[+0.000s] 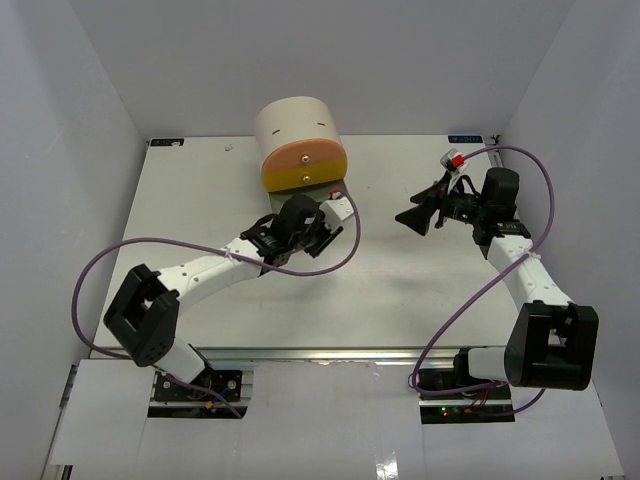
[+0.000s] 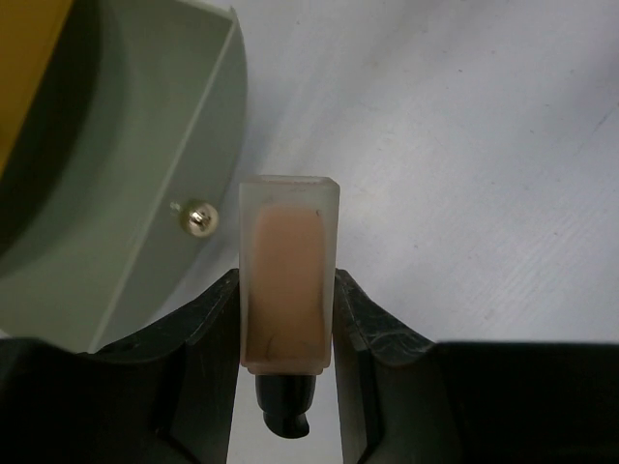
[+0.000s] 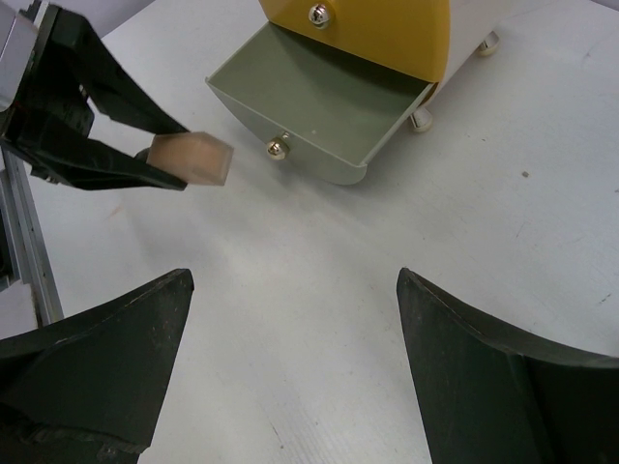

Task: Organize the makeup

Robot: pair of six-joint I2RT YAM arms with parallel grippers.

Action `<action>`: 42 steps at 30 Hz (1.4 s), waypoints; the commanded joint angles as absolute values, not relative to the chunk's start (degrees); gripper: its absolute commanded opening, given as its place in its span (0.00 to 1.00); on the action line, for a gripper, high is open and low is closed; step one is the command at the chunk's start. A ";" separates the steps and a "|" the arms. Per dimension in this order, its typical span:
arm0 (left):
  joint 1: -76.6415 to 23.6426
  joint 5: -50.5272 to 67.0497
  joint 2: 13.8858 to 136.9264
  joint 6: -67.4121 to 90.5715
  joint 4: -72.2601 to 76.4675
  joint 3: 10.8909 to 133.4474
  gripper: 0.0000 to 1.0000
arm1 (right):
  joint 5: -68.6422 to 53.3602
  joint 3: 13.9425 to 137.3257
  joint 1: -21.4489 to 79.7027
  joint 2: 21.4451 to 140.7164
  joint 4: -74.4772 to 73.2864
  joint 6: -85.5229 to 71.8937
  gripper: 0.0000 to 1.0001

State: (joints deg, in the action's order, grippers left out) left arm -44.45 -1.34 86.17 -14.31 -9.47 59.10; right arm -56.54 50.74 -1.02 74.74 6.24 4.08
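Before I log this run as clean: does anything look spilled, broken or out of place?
Nothing stands out. The grey drawer stands open, the left gripper clamps the tan bottle squarely beside it, and the table shows no spill.

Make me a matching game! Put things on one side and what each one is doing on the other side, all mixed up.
Things:
1. tan bottle
2. grey drawer
3. yellow drawer
4. right gripper

States:
A. pushed shut
B. open, holding nothing
C. pulled out
D. gripped tight

Pairs: 1-D, 2-C, 3-A, 4-B
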 commanded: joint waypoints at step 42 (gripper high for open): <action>-37.00 -0.69 93.41 -24.02 -9.24 80.17 0.89 | -53.54 51.02 -1.58 75.40 5.71 9.30 0.92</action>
State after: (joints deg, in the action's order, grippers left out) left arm -36.91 -6.65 103.49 -33.82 -9.52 76.84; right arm -56.68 50.72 -1.17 74.80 6.18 5.08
